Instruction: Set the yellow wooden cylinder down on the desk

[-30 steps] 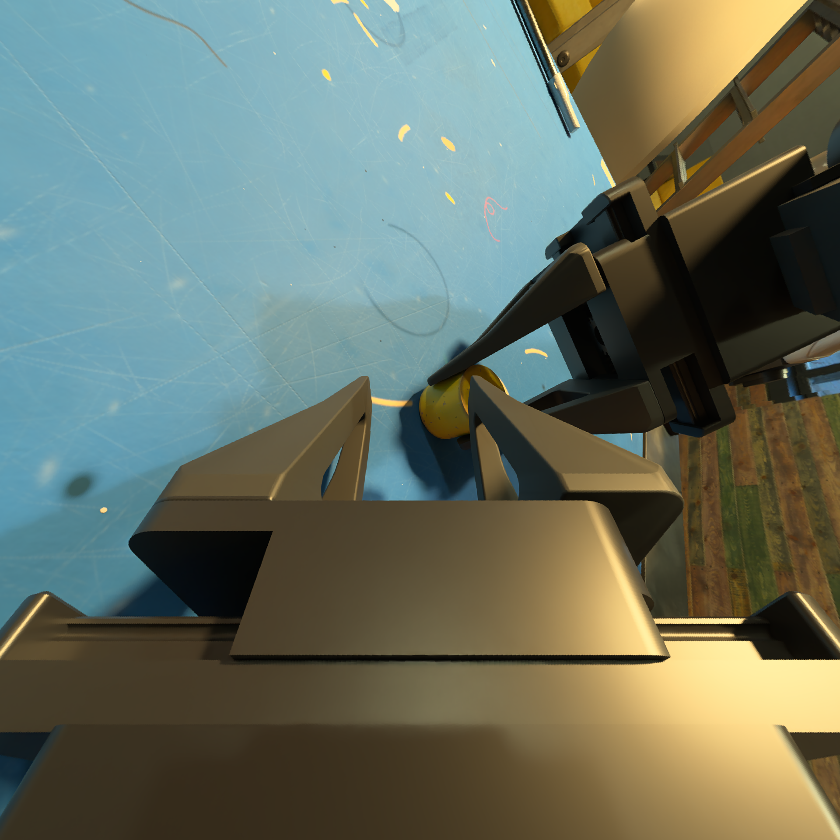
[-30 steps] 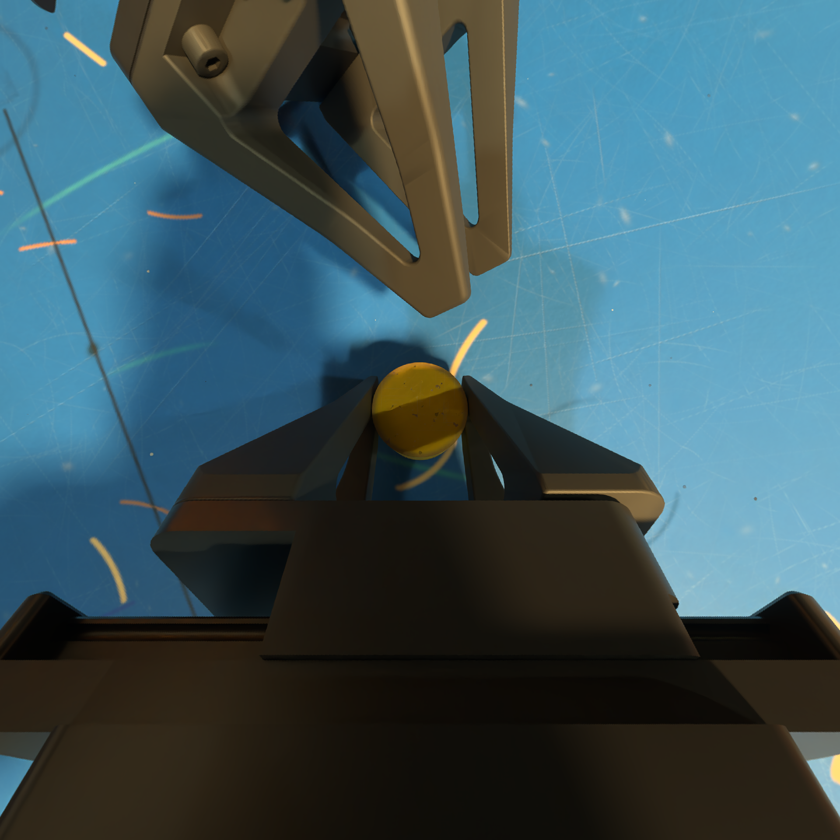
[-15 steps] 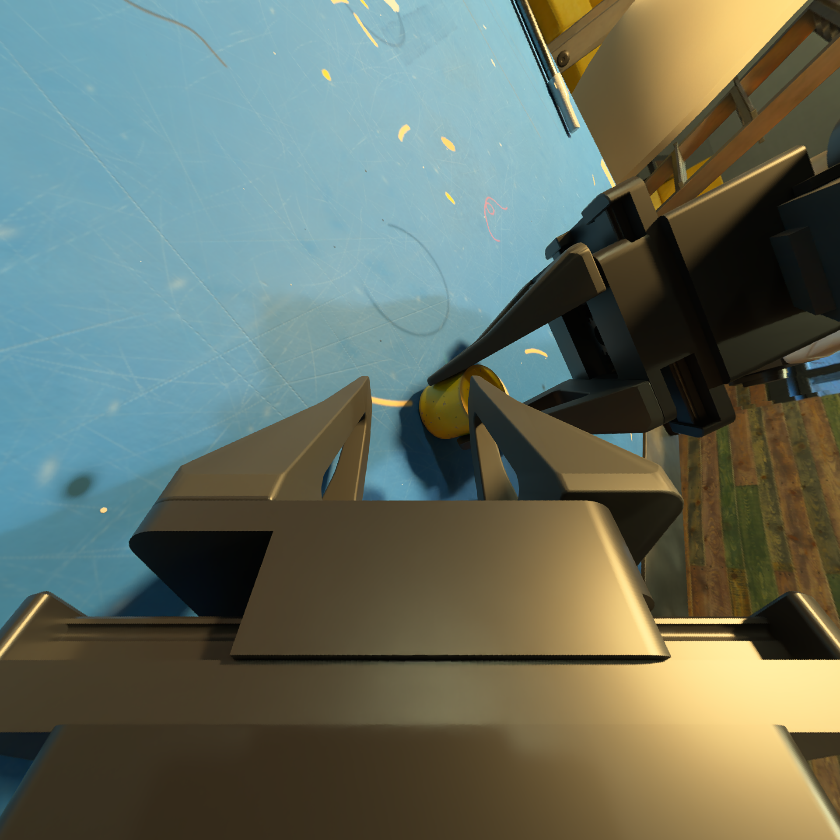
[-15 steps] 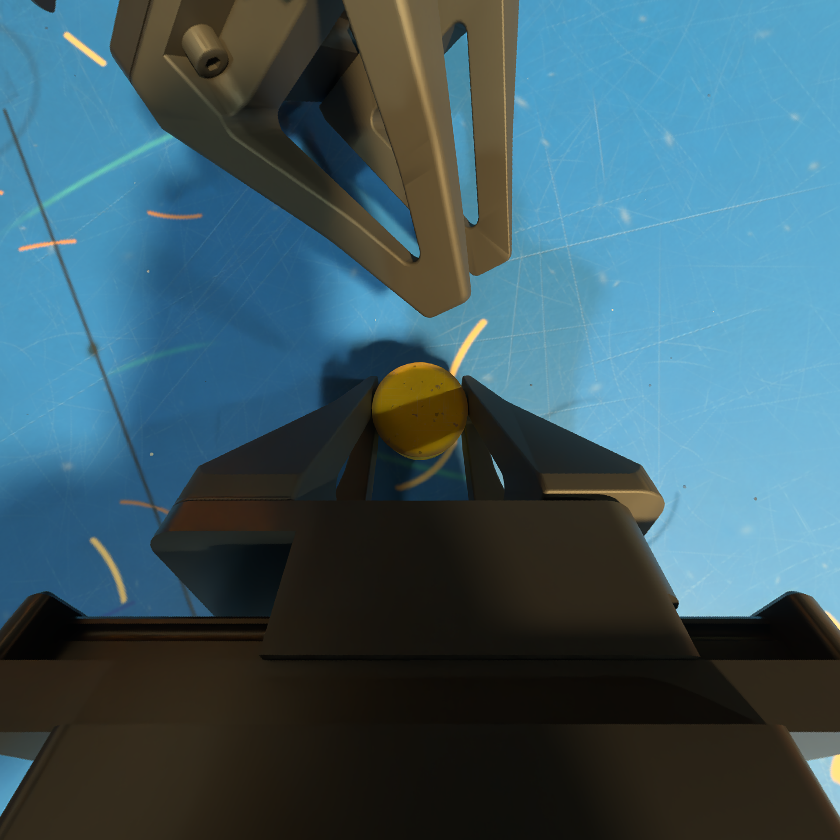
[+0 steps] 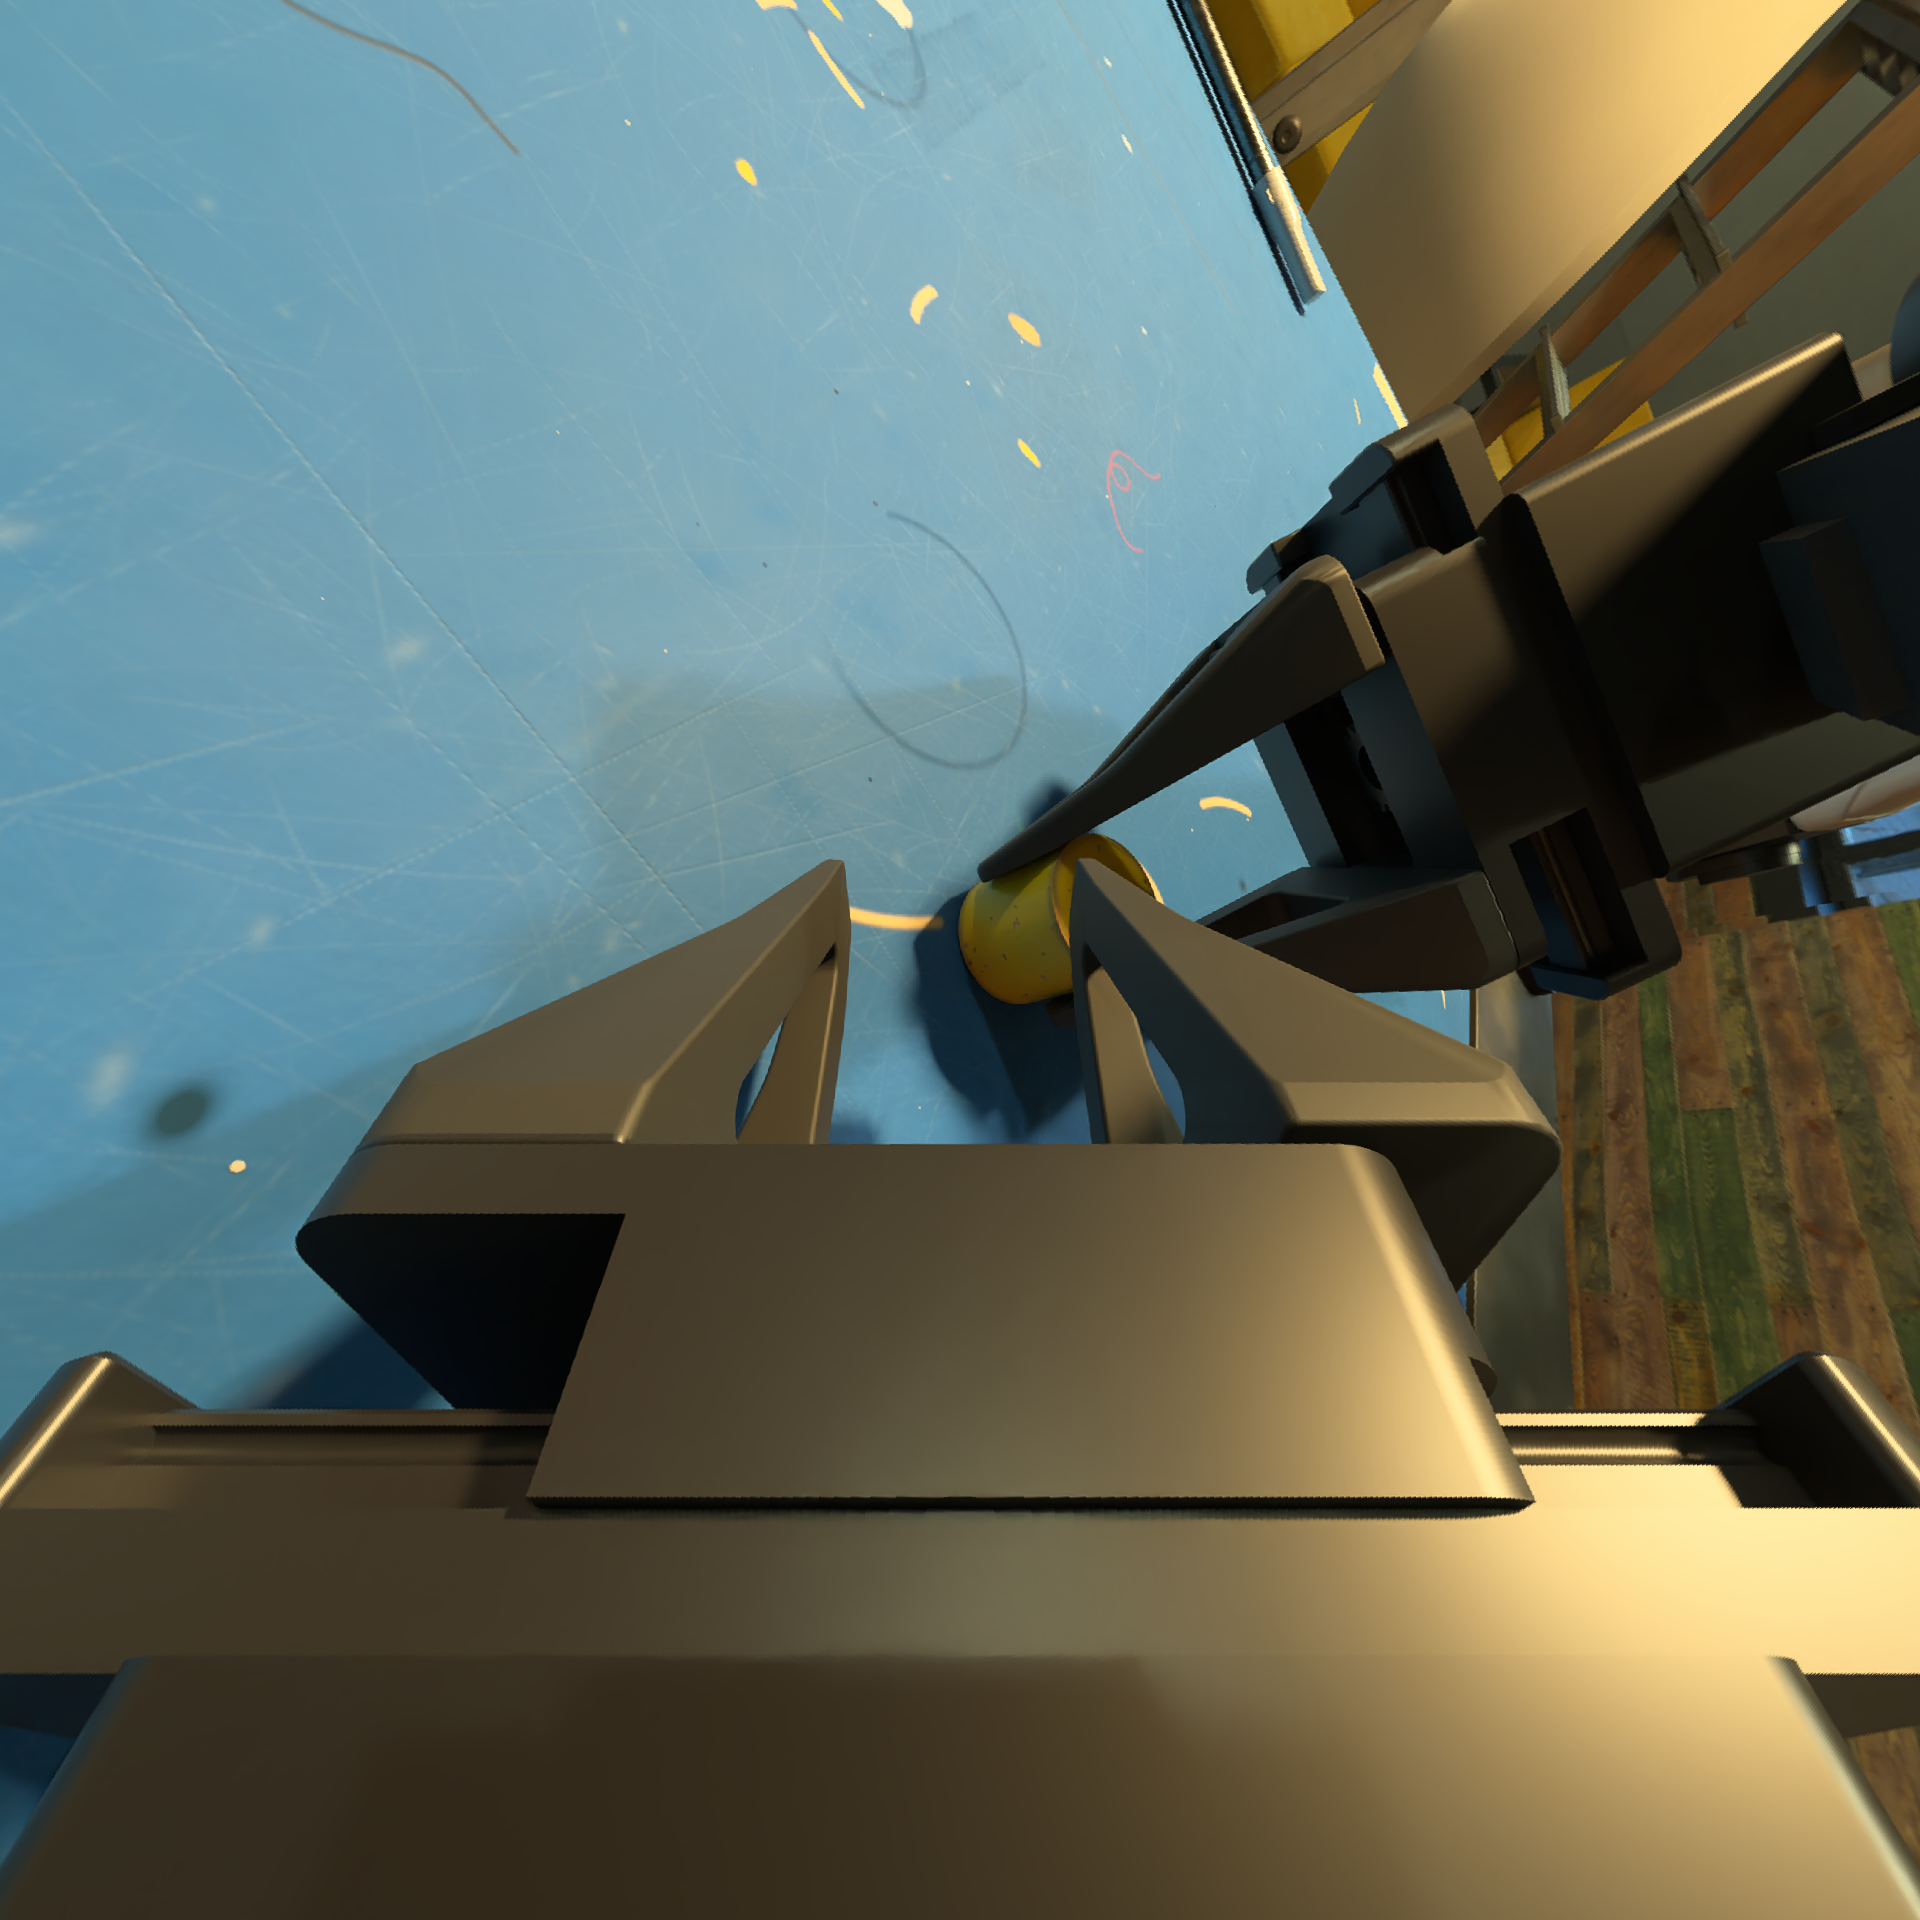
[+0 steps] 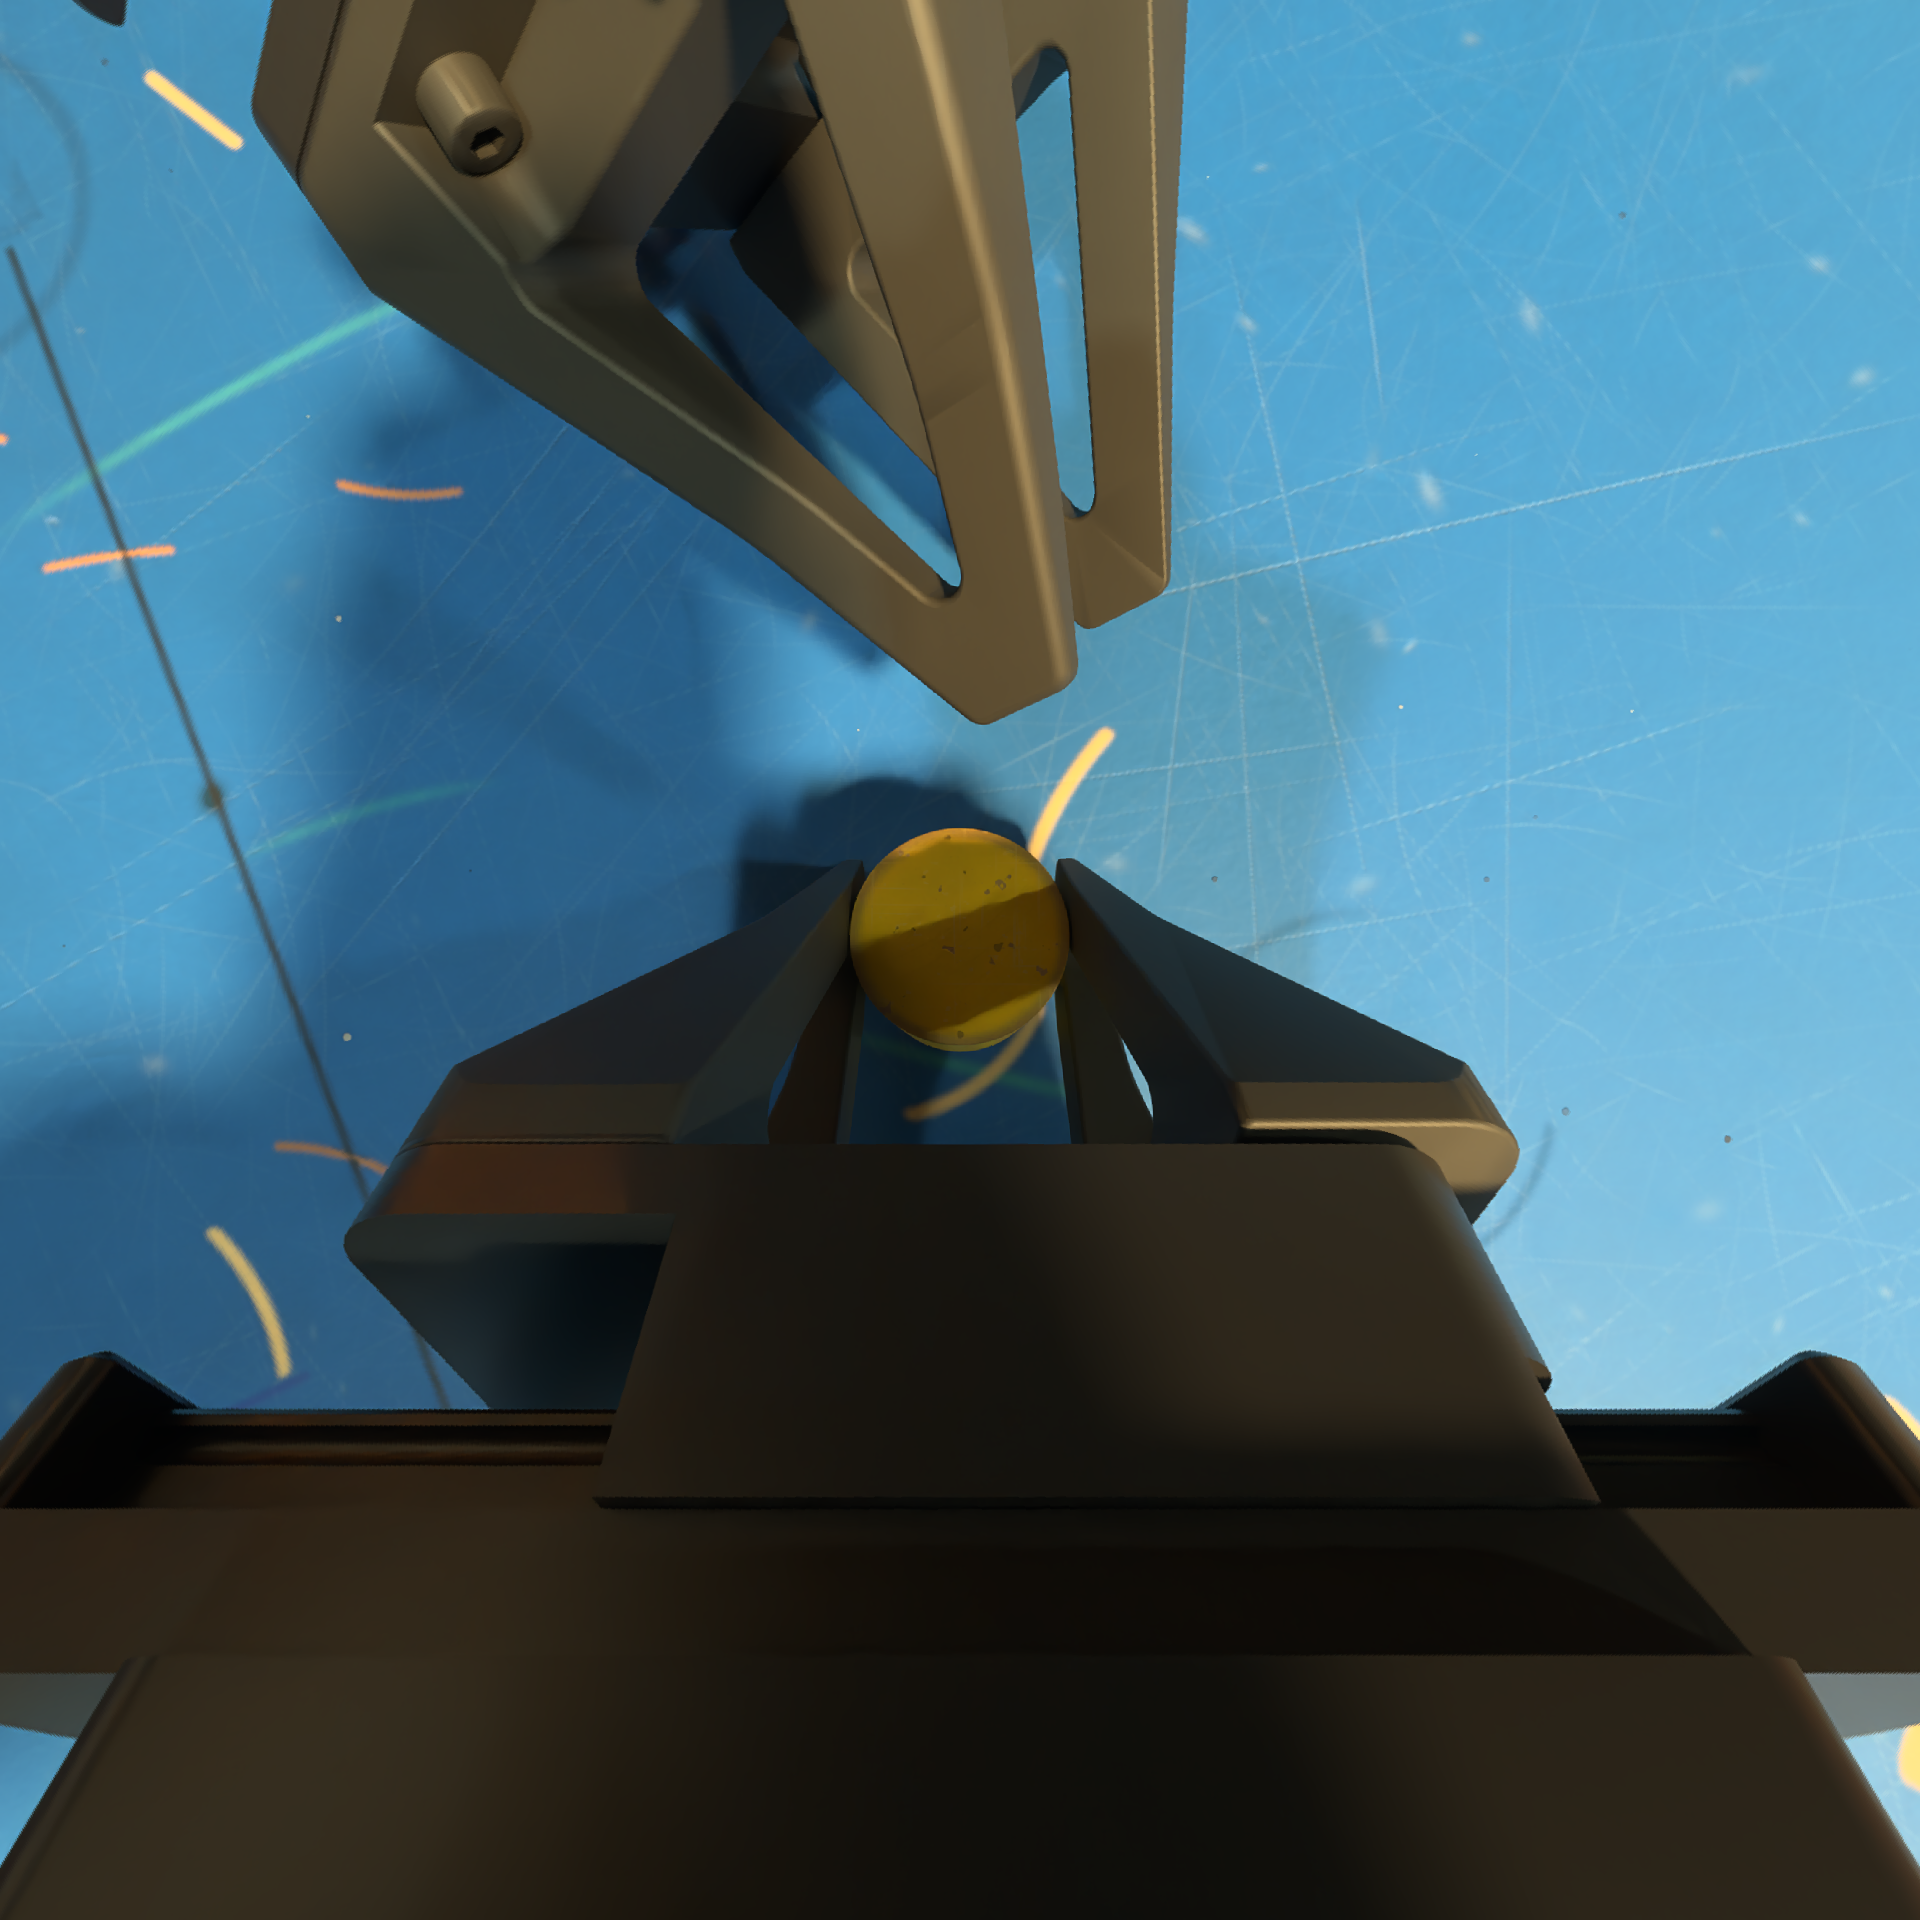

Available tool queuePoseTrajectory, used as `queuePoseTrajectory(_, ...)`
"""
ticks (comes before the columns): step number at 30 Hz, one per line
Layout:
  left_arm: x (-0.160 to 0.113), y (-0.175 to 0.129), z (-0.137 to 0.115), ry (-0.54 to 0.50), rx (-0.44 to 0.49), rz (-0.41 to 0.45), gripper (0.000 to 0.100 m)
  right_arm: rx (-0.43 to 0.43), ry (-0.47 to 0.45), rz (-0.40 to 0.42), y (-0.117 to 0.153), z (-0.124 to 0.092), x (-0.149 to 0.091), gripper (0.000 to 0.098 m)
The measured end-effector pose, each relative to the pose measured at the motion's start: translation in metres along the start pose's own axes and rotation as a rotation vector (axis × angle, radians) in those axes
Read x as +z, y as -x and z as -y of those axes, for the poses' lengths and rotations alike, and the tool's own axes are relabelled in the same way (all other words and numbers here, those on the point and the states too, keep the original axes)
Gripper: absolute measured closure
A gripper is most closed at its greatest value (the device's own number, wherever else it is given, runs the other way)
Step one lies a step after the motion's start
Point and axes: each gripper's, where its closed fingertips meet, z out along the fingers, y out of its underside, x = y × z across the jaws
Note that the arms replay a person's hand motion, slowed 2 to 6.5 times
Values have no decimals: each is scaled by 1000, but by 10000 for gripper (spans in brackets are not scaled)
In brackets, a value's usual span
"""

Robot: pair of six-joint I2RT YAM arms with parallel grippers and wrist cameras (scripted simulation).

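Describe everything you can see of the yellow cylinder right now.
The yellow wooden cylinder is short and stubby, matte with small dark specks and a flat round end face. It is clamped between the two fingers of the right gripper, which press on its curved sides. In the left wrist view it sits low over the scratched blue desk, with a dark shadow beside it; whether it touches the surface cannot be told. The left gripper stands open nearby, not touching it.

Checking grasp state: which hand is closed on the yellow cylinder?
The right hand: its fingers clamp the yellow cylinder. The left hand is open, empty.
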Motion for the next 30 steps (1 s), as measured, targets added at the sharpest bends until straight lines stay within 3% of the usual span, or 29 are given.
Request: queuePoseTrajectory(30,0,0,0,0,0,0,641,8,-9,-2,0,-1,1,678)
